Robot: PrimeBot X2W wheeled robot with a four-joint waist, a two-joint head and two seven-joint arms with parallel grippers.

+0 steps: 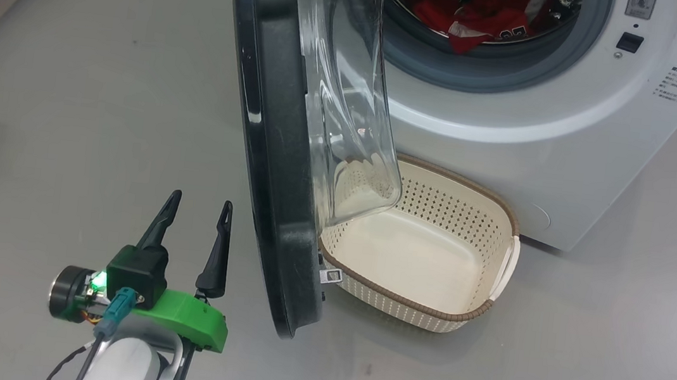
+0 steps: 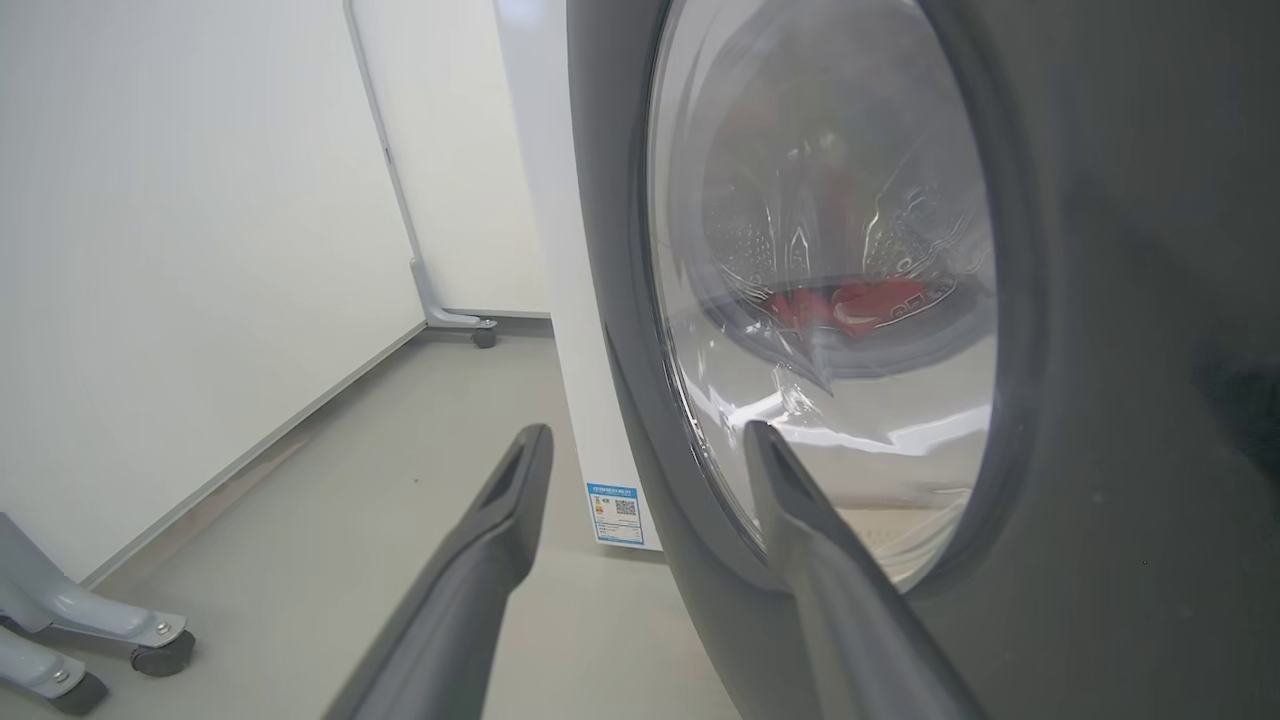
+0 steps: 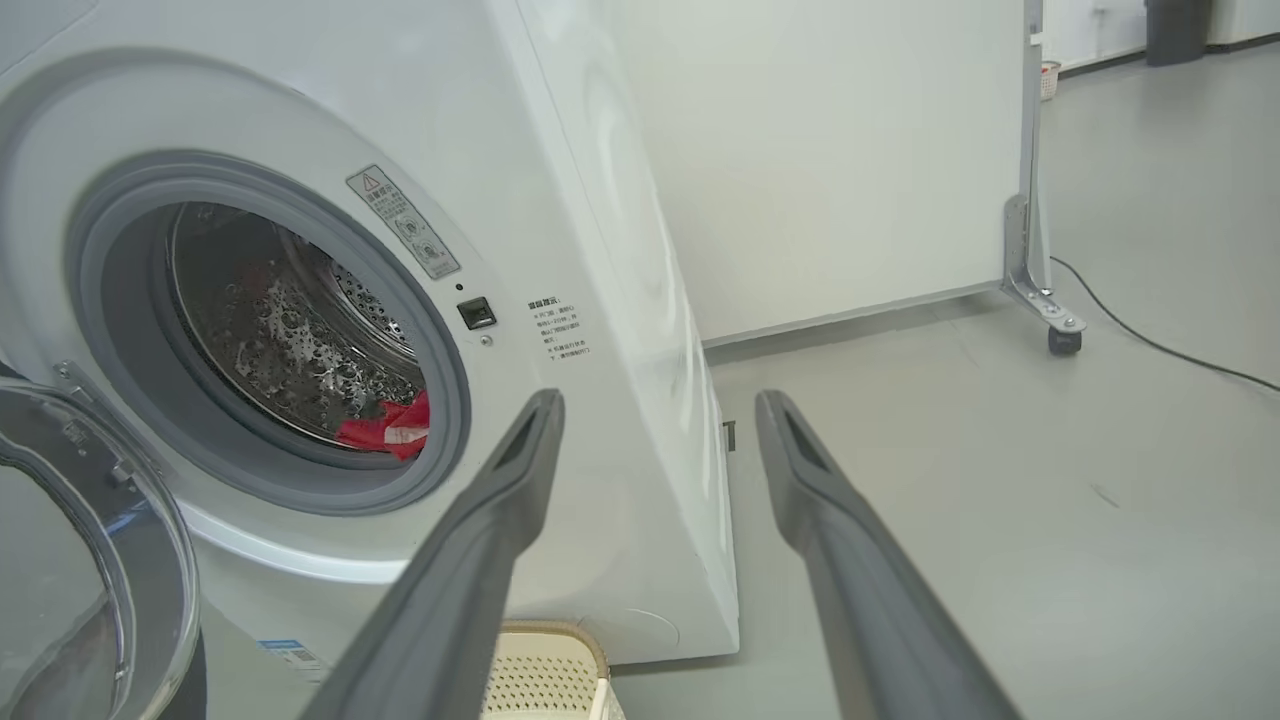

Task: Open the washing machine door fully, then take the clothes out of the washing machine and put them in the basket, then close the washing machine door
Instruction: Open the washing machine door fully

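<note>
You have grey floor [image 1: 73,58] under the washing machine [image 1: 573,146]. The washing machine door [image 1: 273,144] stands swung out from the washing machine's front. The clothes [image 1: 485,19] lie in the washing machine's drum, and the basket [image 1: 426,257] sits just before its front. Your left pincer [image 1: 201,200] hovers spread beside the door's outer face. Your right pincer [image 3: 660,400] is also spread, gripping nothing, near the washing machine's front corner.

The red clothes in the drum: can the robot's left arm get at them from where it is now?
Probably not directly. The left pincer is on the outer side of the open washing machine door, which stands between it and the clothes; it would have to go round.
</note>
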